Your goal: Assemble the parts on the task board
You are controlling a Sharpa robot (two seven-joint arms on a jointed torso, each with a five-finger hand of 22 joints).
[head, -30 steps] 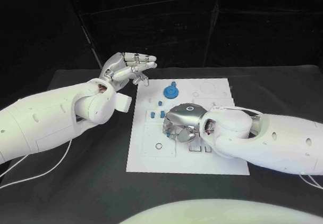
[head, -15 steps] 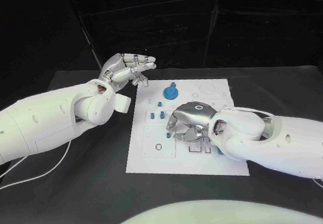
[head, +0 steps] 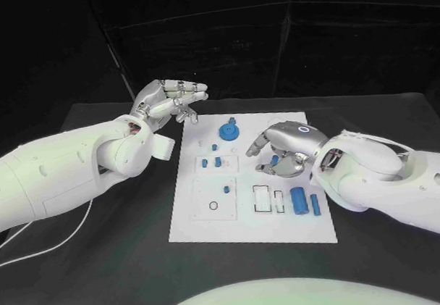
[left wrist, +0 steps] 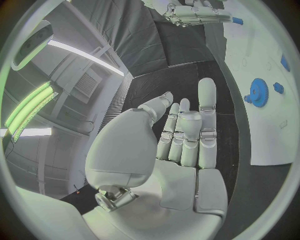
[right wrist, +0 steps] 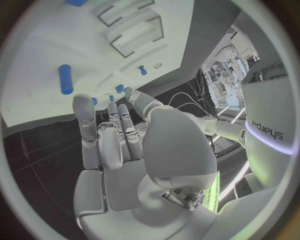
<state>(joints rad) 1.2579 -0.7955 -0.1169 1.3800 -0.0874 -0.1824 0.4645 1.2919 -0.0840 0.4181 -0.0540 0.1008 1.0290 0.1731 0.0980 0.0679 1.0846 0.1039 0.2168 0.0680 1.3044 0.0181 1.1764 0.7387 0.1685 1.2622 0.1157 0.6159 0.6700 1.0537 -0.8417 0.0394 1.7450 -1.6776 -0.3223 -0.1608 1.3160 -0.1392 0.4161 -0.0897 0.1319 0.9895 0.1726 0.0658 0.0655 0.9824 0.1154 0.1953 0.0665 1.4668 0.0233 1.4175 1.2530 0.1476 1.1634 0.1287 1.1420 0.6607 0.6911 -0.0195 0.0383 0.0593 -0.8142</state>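
The white task board point(head: 250, 219) lies in the middle of the black table. On it are a blue gear point(head: 229, 131), small blue pegs point(head: 213, 161) and two blue cylinders point(head: 299, 199) near its right edge. My right hand point(head: 285, 145) hovers over the board's right middle, fingers part bent towards the thumb, holding nothing; small blue pieces point(head: 273, 160) lie just under its fingertips. The right wrist view shows the same half-curled right hand point(right wrist: 115, 145) above a blue cylinder point(right wrist: 65, 79). My left hand point(head: 169, 99) is raised beyond the board's far left corner, empty, fingers straight point(left wrist: 187, 135). The gear point(left wrist: 259, 91) lies beside it.
Empty rectangular slots point(head: 261, 196) sit left of the two cylinders. White cables point(head: 40, 239) trail over the table at the left. My right forearm point(head: 390, 180) crosses the board's right edge.
My right hand has drawn back from the board's middle towards its right side, uncovering the two cylinders. The left hand has barely moved.
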